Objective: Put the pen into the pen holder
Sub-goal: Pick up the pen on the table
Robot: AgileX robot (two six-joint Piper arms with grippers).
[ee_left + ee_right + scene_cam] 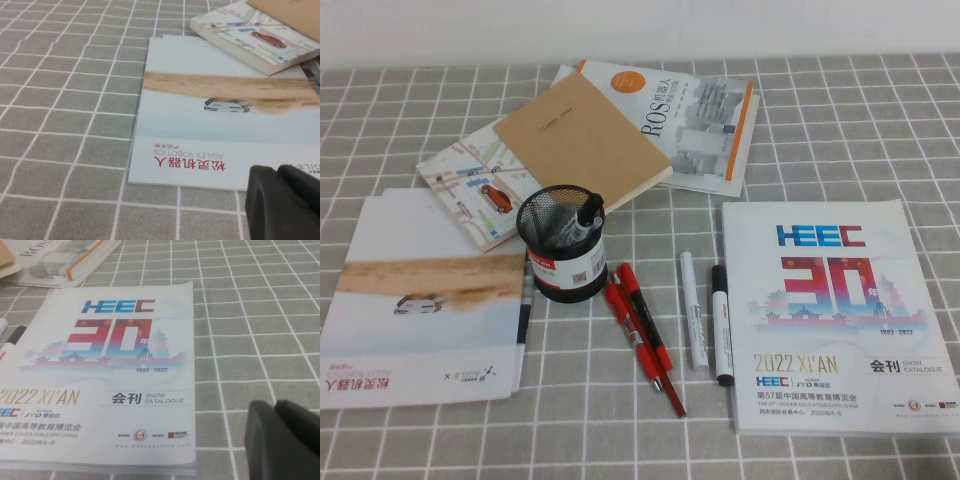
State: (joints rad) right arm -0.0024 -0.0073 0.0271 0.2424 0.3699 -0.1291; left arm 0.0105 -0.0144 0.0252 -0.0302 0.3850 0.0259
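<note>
**High view: the pen lies on the table, nothing is done yet**

High view shows the pen (691, 309) flat on the checked tablecloth (820, 100), at about 3 o'clock from the pen holder (563, 247) and well apart from it. Its long axis runs from 12 to 6 o'clock, almost straight, with the cap end, I think, toward 12. A white marker with black cap (720, 322) lies just beside it, and two red pens (642, 330) lie between it and the holder. One dark pen already stands inside the holder.

My left gripper (285, 200) hangs in front of the AgileX brochure (210, 115), and my right gripper (285, 435) hangs in front of the HEEC catalogue (100, 365). Both seem clenched and carry nothing. I judge that all steps are left: reach, grasp, lift, drop into the holder
</note>
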